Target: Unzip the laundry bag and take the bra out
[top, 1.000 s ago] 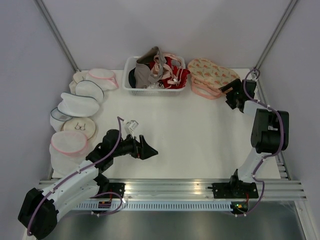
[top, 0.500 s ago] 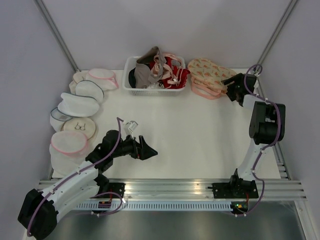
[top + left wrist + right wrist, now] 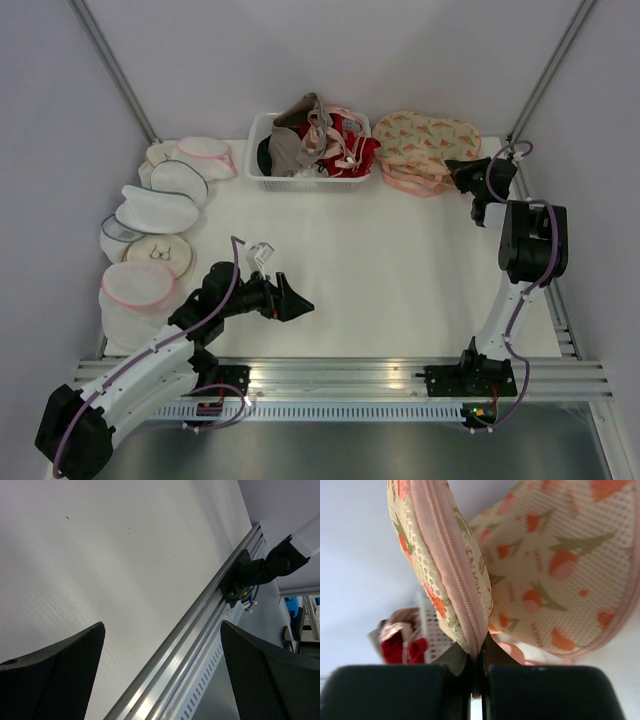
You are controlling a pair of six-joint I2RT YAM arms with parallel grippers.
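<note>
The laundry bag [image 3: 425, 143], peach with orange tulips and pink trim, lies at the back right of the table beside the basket. My right gripper [image 3: 463, 172] is at the bag's right end, shut on its pink zipped edge. In the right wrist view the pink zipper seam [image 3: 451, 565] runs down into the closed right gripper [image 3: 476, 656], and a printed lobe of the bag [image 3: 565, 555] fills the right side. My left gripper [image 3: 300, 305] hovers low over the near left of the table, open and holding nothing [image 3: 161, 626]. The bra is hidden.
A white basket [image 3: 262, 176] heaped with red, pink and grey garments stands at the back centre. Several white mesh pouches [image 3: 155, 210] lie along the left edge. An aluminium rail [image 3: 340, 375] runs along the near edge. A slanted frame post [image 3: 545, 85] rises behind the right arm.
My right gripper moved toward the back to the bag's right end and closed on its zipped edge, and that end of the bag has shifted. The left arm has stayed in place.
</note>
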